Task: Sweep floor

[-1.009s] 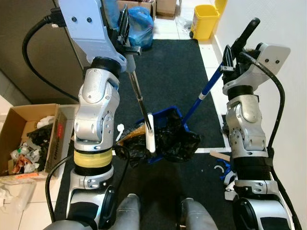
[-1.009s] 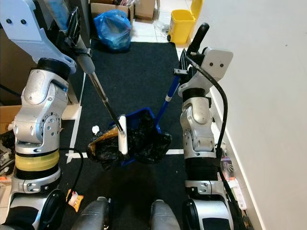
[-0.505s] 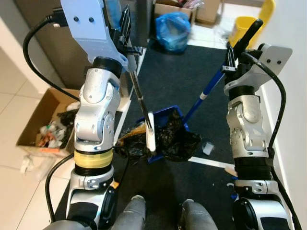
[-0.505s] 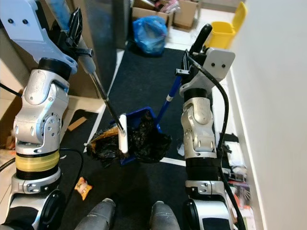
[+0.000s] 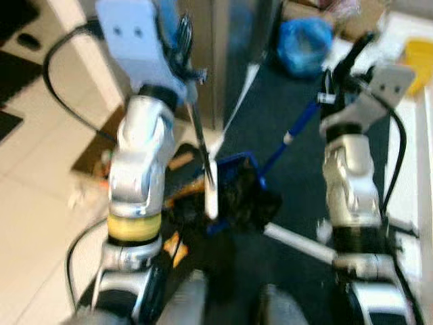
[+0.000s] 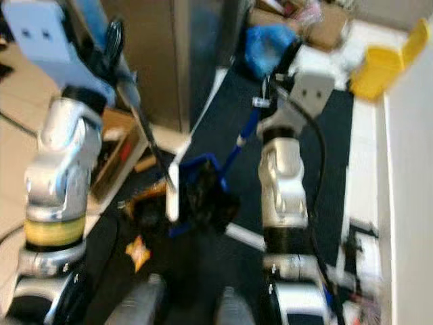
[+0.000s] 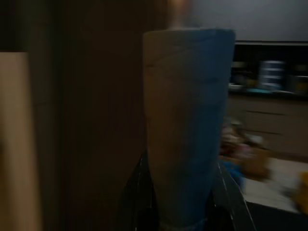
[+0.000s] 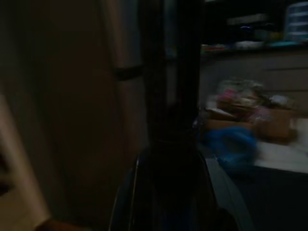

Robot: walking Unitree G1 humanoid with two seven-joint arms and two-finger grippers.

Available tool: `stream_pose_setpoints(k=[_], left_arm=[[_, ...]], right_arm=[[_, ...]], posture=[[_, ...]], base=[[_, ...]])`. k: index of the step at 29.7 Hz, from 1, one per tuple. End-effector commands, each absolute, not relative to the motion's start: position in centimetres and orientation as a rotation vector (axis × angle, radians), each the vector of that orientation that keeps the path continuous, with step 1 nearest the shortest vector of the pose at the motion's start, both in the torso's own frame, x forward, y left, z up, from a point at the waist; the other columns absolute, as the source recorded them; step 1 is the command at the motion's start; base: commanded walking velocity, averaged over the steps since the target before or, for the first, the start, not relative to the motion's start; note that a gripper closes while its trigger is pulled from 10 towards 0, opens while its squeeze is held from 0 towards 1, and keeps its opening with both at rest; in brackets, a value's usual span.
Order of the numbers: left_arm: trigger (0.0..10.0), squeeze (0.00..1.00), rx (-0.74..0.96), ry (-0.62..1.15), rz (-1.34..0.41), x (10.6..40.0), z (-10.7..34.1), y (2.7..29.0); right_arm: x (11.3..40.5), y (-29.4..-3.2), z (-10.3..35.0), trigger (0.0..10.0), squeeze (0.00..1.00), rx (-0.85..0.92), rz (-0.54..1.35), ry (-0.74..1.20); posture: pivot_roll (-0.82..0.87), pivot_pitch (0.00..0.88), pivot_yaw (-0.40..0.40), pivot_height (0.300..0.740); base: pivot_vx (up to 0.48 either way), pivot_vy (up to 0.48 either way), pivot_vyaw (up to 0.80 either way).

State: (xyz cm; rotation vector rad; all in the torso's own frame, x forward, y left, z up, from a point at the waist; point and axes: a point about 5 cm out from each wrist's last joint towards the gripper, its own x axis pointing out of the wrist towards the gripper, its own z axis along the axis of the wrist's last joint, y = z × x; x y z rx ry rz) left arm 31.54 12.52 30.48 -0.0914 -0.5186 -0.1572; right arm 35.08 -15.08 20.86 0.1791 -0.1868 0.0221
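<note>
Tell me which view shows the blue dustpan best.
Left eye view: the blue dustpan with its black bag sits near centre, blurred but whole. Right eye view shows the same, equally blurred. Right wrist view catches just its dark handle, gripped by the right gripper.

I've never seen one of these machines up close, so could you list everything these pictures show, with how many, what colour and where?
Dustpan: one, blue, lined with a black bag, low between the arms.
Dustpan handle: one, blue, slanting up to the right pincer.
Broom: one, dark pole with a pale head, hanging from the left pincer beside the dustpan.
Rug: one, black, under the robot.
Plastic bag: one, blue, on the floor ahead.
Bin: one, yellow, far right by the wall.
Cardboard boxes: blurred, brown, behind the bag.
Wrapper: one, orange, on the rug by the left leg.
Left pincer: black, shut on the broom.
Right pincer: black, shut on the dustpan handle.
</note>
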Motion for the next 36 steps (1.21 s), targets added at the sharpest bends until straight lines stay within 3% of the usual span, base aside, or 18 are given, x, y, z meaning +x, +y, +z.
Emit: stream_pose_setpoints(k=[1, 22, 36], left_arm=[[10.0, 0.00, -0.089, -0.537, -0.169, 31.21, 30.72, 12.32], [10.0, 0.00, -0.083, -0.522, -0.169, 31.50, 30.45, 12.26], [10.0, 0.00, -0.091, -0.488, -0.156, 31.90, 29.93, 12.34]], right_arm=[[34.96, -15.01, 22.31, 10.0, 0.00, 0.195, 0.029, -0.252], [35.01, -15.03, 22.13, 10.0, 0.00, 0.194, 0.023, -0.243], [35.13, -15.32, 21.71, 10.0, 0.00, 0.205, -0.003, -0.222]], posture=[[0.14, 0.092, -0.038, 0.740], [0.14, 0.090, -0.036, 0.740], [0.14, 0.088, -0.034, 0.740]], base=[[0.000, 0.000, 0.80], [0.000, 0.000, 0.80], [0.000, 0.000, 0.00]])
